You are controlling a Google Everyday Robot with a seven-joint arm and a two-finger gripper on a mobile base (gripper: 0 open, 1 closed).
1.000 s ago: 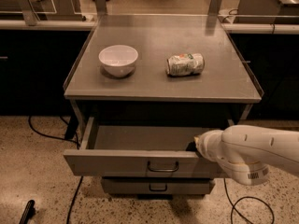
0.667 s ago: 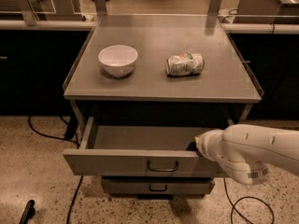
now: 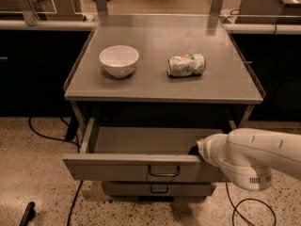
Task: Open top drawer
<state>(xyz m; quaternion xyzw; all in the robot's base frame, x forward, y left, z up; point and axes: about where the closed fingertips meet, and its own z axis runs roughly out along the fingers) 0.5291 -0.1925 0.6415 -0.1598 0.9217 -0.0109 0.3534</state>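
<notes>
The top drawer is pulled out from under the grey cabinet top, and its shallow grey tray shows nothing in it. Its flat front panel carries a small dark loop handle at the centre. My white arm comes in from the right, and my gripper sits at the drawer's front right corner, just behind the front panel's top edge. The arm's body hides the fingers.
A white bowl and a crushed can lying on its side rest on the cabinet top. A narrower lower drawer with its own handle is below. Black cables run over the speckled floor on both sides.
</notes>
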